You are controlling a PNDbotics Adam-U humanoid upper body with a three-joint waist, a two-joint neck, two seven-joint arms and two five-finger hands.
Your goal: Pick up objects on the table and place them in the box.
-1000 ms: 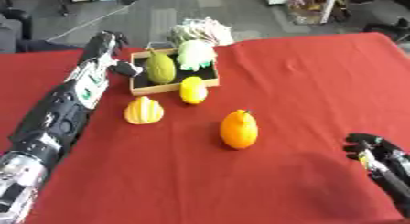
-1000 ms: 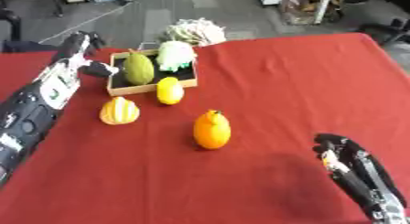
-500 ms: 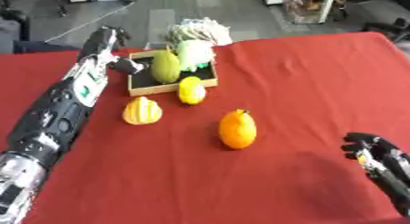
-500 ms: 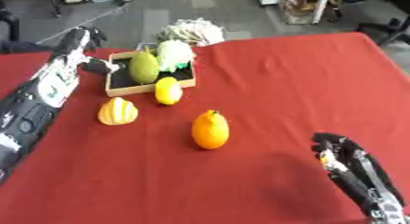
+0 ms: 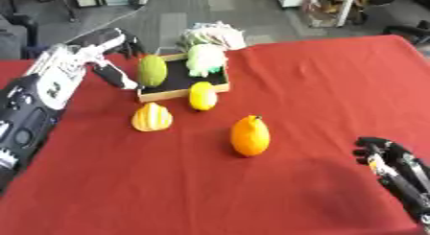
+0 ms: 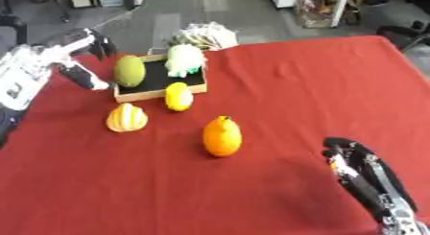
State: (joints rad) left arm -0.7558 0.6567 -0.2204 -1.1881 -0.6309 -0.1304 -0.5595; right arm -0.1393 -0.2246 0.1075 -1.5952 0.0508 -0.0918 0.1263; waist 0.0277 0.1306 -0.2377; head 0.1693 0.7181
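Where the red cloth-covered table (image 5: 319, 85) nears its lower right corner, the robot's black right hand (image 5: 393, 165) rests idle, fingers relaxed and empty. Up and to its left stands an orange, pear-shaped fruit (image 5: 250, 135). Farther left sits a yellow ribbed croissant (image 5: 152, 117), and beyond it a small yellow lemon-like fruit (image 5: 202, 95) touches the near edge of a shallow wooden box (image 5: 181, 88). Inside lie a green oval fruit (image 5: 152, 71) and a pale green-white vegetable (image 5: 205, 59). Just left of the box, the left hand (image 5: 105, 52) hovers open, holding nothing.
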